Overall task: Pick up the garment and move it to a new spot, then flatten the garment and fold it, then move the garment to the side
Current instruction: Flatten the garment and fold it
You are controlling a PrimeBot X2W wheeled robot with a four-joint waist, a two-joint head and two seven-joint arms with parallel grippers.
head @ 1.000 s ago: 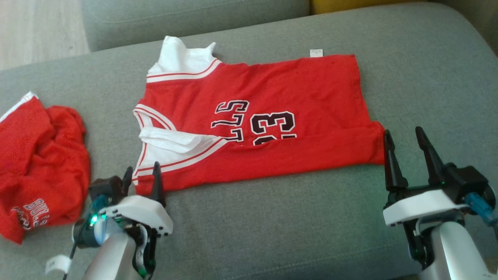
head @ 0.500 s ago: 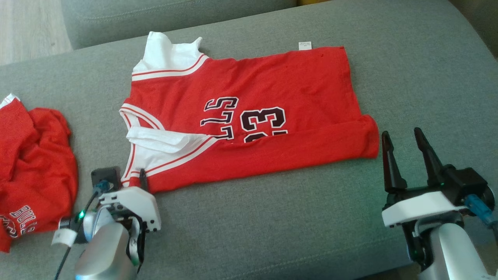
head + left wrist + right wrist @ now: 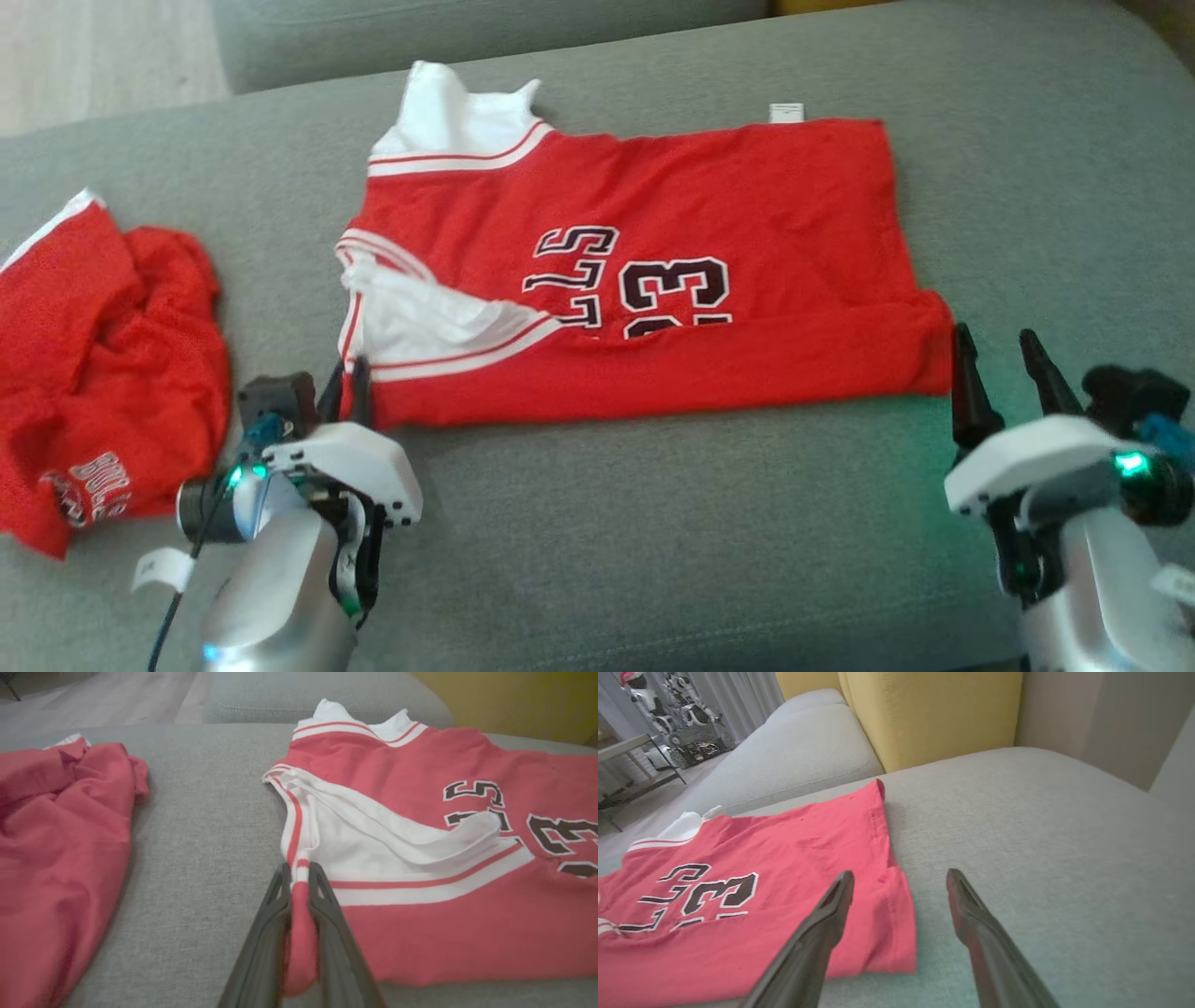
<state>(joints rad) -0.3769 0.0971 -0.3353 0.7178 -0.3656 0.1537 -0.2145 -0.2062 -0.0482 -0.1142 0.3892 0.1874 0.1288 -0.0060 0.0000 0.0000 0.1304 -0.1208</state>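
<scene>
The garment point(image 3: 653, 233) is a red jersey with white trim and black lettering, spread across the grey couch seat with its near long edge folded over. My left gripper point(image 3: 347, 373) is shut on the jersey's near left corner; the left wrist view shows red cloth point(image 3: 300, 924) pinched between the two dark fingers. At the jersey's near right corner point(image 3: 896, 933) stands my right gripper point(image 3: 1004, 345), open, its fingers astride the cloth's edge and holding nothing.
A second red garment point(image 3: 103, 373) lies crumpled on the couch seat point(image 3: 653, 541) at the left. A yellow cushion point(image 3: 924, 714) and the couch back point(image 3: 467, 28) rise behind. Wooden floor point(image 3: 93, 56) shows at the far left.
My left gripper has gone from open to shut on the jersey's near left corner. The right gripper has come closer to the near right corner. The camera shifted.
</scene>
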